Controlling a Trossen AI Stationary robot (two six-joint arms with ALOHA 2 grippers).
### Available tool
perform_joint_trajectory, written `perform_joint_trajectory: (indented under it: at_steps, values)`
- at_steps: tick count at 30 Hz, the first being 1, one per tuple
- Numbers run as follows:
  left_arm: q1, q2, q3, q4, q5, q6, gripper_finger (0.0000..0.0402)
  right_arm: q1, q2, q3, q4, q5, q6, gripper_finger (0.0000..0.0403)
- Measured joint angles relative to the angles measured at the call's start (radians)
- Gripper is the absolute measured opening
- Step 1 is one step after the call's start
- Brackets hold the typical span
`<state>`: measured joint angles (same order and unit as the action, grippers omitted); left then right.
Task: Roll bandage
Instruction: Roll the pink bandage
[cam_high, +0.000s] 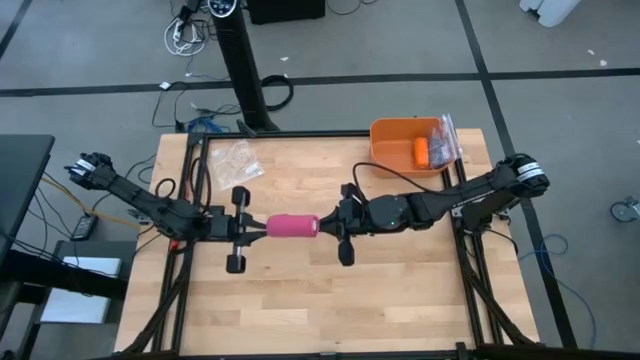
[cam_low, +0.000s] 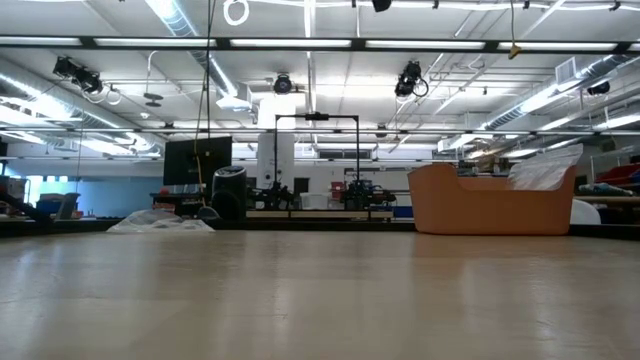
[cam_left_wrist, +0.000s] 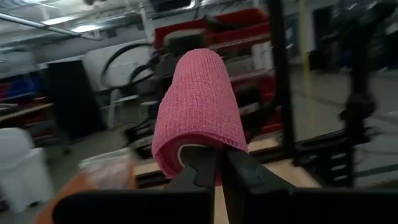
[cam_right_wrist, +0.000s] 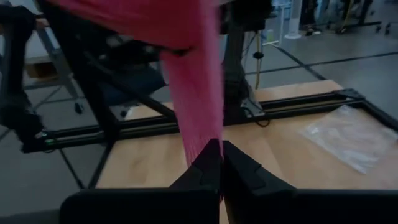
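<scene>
Both grippers, left (cam_high: 262, 226) and right (cam_high: 325, 226), we find clamped on opposite ends of the magenta-pink stretchy fabric bandage (cam_high: 292, 226), a stubby cylinder held above the wooden table (cam_high: 300, 310); rolling appears largely done, with a loose tail remaining.

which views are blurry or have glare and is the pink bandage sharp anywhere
Left wrist view: the magenta-pink fabric bandage roll is fairly sharp, the room behind soft. Right wrist view: its loose pink tail is smeared, the wooden table sharper. Low view: bright ceiling strip lights with a sheen on the tabletop. High view: even light, no glare.
</scene>
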<state>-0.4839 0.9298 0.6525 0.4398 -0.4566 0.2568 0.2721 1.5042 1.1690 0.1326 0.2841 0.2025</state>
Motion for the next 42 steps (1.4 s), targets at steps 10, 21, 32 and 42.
perform_joint_trajectory:
  at_steps: [10, 21, 32, 42]
  values:
    - [0.004, 0.032, 0.000, -0.031, -0.117, 0.058, 0.0013, 0.020, -0.011, 0.030, -0.020, -0.013, 0.040, 0.0003]
    - [0.011, 0.066, 0.002, 0.021, -0.174, 0.133, 0.0013, 0.028, -0.011, 0.074, -0.076, -0.046, 0.092, 0.0003]
    - [0.014, 0.130, 0.002, -0.031, -0.227, 0.125, 0.0013, 0.025, -0.015, 0.074, -0.060, -0.031, 0.123, 0.0003]
    - [0.013, 0.178, 0.001, -0.008, -0.239, 0.137, 0.0011, 0.030, -0.016, 0.074, -0.066, 0.000, 0.173, 0.0063]
